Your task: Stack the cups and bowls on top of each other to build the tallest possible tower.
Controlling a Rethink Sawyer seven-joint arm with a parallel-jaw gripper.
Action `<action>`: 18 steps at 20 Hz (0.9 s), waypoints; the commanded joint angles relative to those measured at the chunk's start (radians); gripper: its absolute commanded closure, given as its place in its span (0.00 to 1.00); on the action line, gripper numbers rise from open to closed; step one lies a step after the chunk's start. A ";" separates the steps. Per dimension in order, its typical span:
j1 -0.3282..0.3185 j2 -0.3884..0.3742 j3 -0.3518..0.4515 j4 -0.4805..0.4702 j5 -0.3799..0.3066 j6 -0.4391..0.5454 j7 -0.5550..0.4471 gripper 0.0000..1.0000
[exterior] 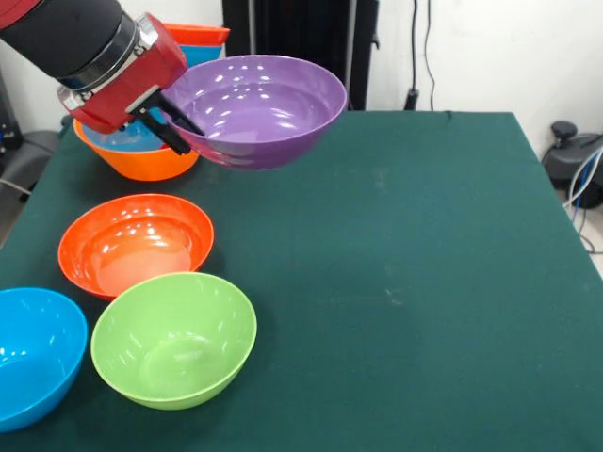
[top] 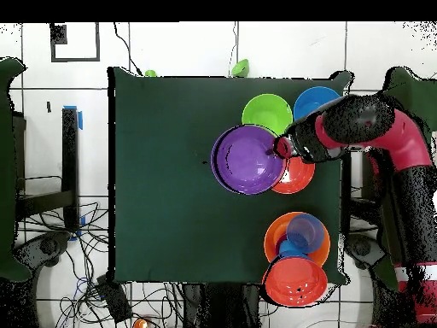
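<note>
My gripper (exterior: pixel 177 128) is shut on the near-left rim of the purple bowl (exterior: pixel 256 108) and holds it tilted in the air above the table. In the overhead view the gripper (top: pixel 278 148) grips the purple bowl (top: pixel 247 159) at its right rim. A red-orange bowl (exterior: pixel 137 243), a lime green bowl (exterior: pixel 174 339) and a blue bowl (exterior: pixel 33 356) stand upright on the cloth. An orange bowl (exterior: pixel 141 162) at the back left holds the light-blue tumbler (top: pixel 304 231). Another red-orange bowl (exterior: pixel 198 35) sits on something blue behind it. The small red cup is hidden.
The dark green table (exterior: pixel 424 264) runs to the right of the bowls. The arm (top: pixel 384 145) reaches in over the bowl side. Cables and a black base (exterior: pixel 577 160) lie off the table's right edge.
</note>
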 commanded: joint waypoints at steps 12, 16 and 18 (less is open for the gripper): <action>0.049 0.009 0.046 0.109 -0.051 -0.091 -0.228 0.00; 0.059 0.005 0.038 0.098 -0.051 -0.068 -0.214 0.00; 0.048 0.009 0.046 0.110 -0.047 -0.098 -0.206 0.00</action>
